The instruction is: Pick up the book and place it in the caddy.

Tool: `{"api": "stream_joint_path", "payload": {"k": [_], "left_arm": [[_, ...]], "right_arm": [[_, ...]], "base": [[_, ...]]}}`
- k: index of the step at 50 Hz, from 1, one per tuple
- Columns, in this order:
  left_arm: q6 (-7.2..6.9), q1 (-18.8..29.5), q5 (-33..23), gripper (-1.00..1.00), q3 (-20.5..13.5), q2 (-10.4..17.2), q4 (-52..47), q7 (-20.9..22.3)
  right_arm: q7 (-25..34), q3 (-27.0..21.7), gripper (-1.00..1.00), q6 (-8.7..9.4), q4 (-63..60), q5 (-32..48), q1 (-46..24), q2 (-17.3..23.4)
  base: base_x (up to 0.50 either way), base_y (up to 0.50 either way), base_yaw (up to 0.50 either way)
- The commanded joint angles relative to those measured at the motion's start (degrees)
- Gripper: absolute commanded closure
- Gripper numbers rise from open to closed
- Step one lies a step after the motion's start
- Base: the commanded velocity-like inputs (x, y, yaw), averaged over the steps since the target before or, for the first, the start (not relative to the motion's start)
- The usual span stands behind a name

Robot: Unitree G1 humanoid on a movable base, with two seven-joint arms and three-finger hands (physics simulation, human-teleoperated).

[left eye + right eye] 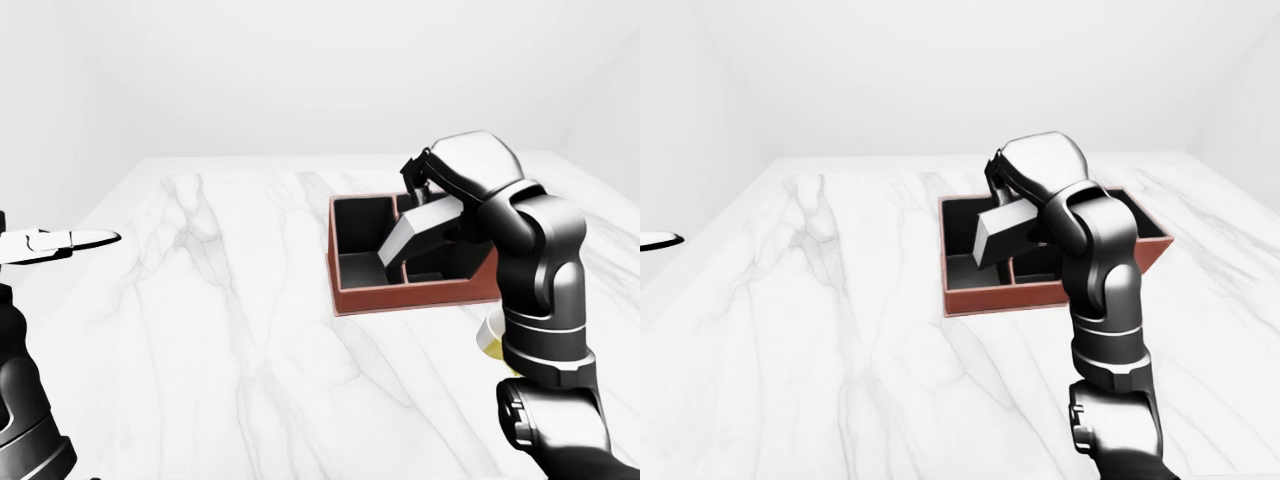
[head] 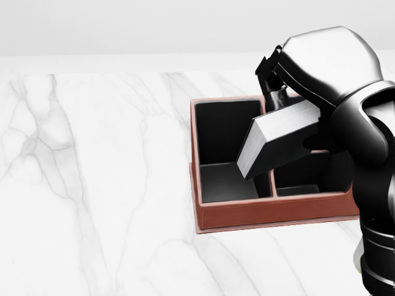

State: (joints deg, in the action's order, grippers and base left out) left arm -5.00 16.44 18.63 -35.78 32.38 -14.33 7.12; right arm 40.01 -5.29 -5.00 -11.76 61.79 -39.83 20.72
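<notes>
White marble table (image 2: 92, 185), red-brown caddy (image 2: 259, 216) with black compartments at head view right. Right hand (image 2: 321, 61) above the caddy, fingers closed round grey book (image 2: 278, 142), held tilted over leftmost compartments, lower corner still above the rim. Left hand (image 1: 60, 242) at left-eye view's left edge, well apart; grip can't be told.

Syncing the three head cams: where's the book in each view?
Left-eye view: book, right of centre, tilted, in the right hand.
Head view: upper right, tilted over the caddy.
Right-eye view: centre, just above the middle.
Shared landmark: the caddy's red-brown near wall.
</notes>
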Motion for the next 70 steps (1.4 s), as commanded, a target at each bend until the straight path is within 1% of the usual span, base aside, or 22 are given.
{"api": "stream_joint_path", "payload": {"k": [1,8,14,20,31,33,35,37,39,42,44,45,47,48,49,52,54,55,56,59,69,70], "left_arm": [[0.0,0.0,0.1,-1.0,-0.1,0.0,-0.5,-0.1],[0.0,0.0,0.0,-1.0,0.0,-0.1,-0.1,0.0],[0.0,0.1,0.1,-1.0,-0.2,0.1,-0.3,-0.1],[0.0,0.1,0.0,-1.0,0.0,0.0,0.4,0.0],[0.0,0.0,0.0,-1.0,-0.1,0.1,-0.1,0.0],[0.0,0.0,0.1,-1.0,-0.1,0.1,-0.1,0.0],[0.0,-0.1,0.0,-1.0,0.0,0.0,0.1,0.1],[0.0,0.0,0.1,-1.0,-0.1,0.1,0.0,0.0],[0.0,-0.1,-0.1,-1.0,0.0,0.0,0.0,0.0],[0.0,-0.1,0.1,-1.0,-0.2,0.0,-0.3,0.0],[0.0,-0.2,0.1,-1.0,-0.2,0.0,-0.3,0.0],[0.0,-0.3,0.0,-1.0,-0.2,0.0,-0.4,0.1],[0.0,-0.2,0.1,-1.0,-0.3,0.0,-0.4,0.0],[0.0,-0.3,0.1,-1.0,-0.3,-0.1,-0.3,0.0],[0.0,-0.4,0.0,-1.0,-0.2,-0.2,0.1,0.1],[0.0,-0.3,0.0,-1.0,-0.3,-0.1,-0.3,0.0],[0.0,-0.4,0.0,-1.0,-0.3,-0.1,-0.2,0.1],[0.0,-0.3,0.0,-1.0,-0.3,-0.1,-0.1,0.1],[0.0,-0.3,0.1,-1.0,-0.3,-0.1,0.0,0.1],[0.0,-0.3,0.1,-1.0,-0.3,-0.1,-0.1,0.2],[0.0,-0.2,0.1,-1.0,-0.3,0.0,-0.2,0.1],[0.0,-0.2,0.0,-1.0,-0.2,0.0,-0.1,0.1]], "right_arm": [[0.0,-1.3,1.0,0.0,6.9,4.7,-4.7,2.8],[0.0,-1.4,1.0,0.0,9.4,7.1,-5.8,3.2],[0.0,-1.2,1.0,0.0,9.7,8.2,-4.8,2.5],[0.0,-1.0,1.0,0.0,12.3,9.9,-5.7,2.4],[-0.2,-0.3,1.0,0.0,12.2,12.4,-4.3,0.7],[-1.9,0.0,1.0,0.0,12.9,13.7,-4.0,0.8],[-2.3,0.0,1.0,0.0,13.1,14.2,-3.9,0.5],[-4.3,0.1,1.0,0.0,14.0,15.3,-4.4,0.5],[-4.8,0.0,1.0,0.7,14.8,15.3,-5.0,0.2],[-7.0,0.2,1.0,0.41,15.9,16.2,-5.4,0.8],[-8.0,0.1,1.0,0.68,16.4,16.8,-5.6,0.9],[-8.0,-0.1,1.0,1.45,16.6,16.6,-5.7,0.6],[-8.7,0.1,1.0,1.44,16.8,16.9,-5.7,0.9],[-10.1,0.2,1.0,1.85,17.0,18.1,-6.0,1.1],[-12.4,0.4,1.0,1.86,18.0,19.7,-6.6,1.6],[-12.5,0.2,1.0,2.54,18.6,19.9,-6.7,1.3],[-14.3,0.4,1.0,2.68,19.0,21.1,-6.7,1.5],[-14.4,0.2,1.0,2.61,19.1,21.0,-6.5,1.5],[-14.5,0.1,1.0,3.09,19.4,21.1,-6.6,1.4],[-15.7,0.1,1.0,2.72,20.3,21.7,-6.8,2.1],[-15.8,-0.1,1.0,2.21,20.4,21.8,-5.9,2.6],[-15.0,-0.2,1.0,2.33,20.0,21.2,-5.6,2.2]], "base": [[0.0,0.0,0.0],[0.0,0.0,0.0],[0.0,0.0,0.0],[0.0,0.0,0.0],[0.0,0.0,0.0],[0.0,0.0,0.0],[0.0,0.0,0.0],[0.0,0.0,0.0],[0.0,0.0,0.0],[0.0,0.0,0.0],[0.0,0.0,0.0],[0.0,0.0,0.0],[0.0,0.0,0.0],[0.0,0.0,0.0],[0.0,0.0,0.0],[0.0,0.0,0.0],[0.0,0.0,0.0],[0.0,0.0,0.0],[0.0,0.0,0.0],[0.0,0.0,0.0],[0.0,0.0,0.0],[0.0,0.0,0.0]]}}
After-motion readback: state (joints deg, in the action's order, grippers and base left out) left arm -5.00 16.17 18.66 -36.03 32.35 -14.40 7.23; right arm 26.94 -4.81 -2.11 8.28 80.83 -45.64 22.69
